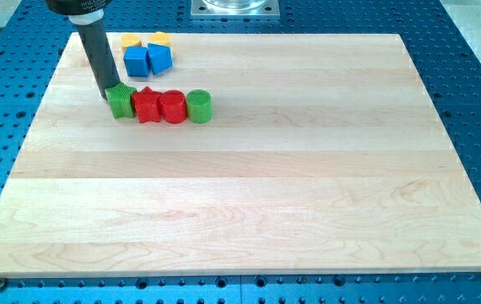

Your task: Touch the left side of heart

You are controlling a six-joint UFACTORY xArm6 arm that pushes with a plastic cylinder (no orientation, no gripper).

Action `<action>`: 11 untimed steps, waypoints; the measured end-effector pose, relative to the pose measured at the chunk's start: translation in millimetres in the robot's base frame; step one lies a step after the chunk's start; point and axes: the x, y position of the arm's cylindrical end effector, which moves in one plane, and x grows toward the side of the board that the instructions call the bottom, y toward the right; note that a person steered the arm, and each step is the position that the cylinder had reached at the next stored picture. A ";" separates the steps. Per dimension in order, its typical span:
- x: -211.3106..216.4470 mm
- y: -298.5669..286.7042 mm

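Background: a blue perforated metal plate (477,101) is surrounding the work area on all sides, and a grey metal mount (234,8) is showing at the view's top centre.
Bench: a pale wooden bench (249,194) is filling most of the view, with all the blocks sitting near its top-left corner.
Rod: a straight dark rod (99,52) is coming down from the view's top left, leaning slightly toward the view's right as it descends.
End effector: there is none with jaws to part or clamp; my tip (112,89) is resting at the upper left edge of the green block at the row's left end, and I cannot tell whether it is touching.
Row: four blocks are lying side by side in a line, each touching or just beside its neighbour.
Green block (121,102): sitting at the row's left end, its shape a star.
Red star-like block (147,105): sitting just right of it.
Red cylinder (172,107): sitting third in the row, its left side pressed against the red star-like block, well apart from my tip.
Green cylinder (199,105): closing the row at the view's right.
Blue blocks: a blue cube (136,61) and a blue angled block (159,58) are sitting side by side above the row.
Yellow blocks: one yellow block (131,40) and another yellow block (160,39) are peeking out behind the blue pair, their shapes hidden.
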 end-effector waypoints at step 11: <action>-126.6 -11.7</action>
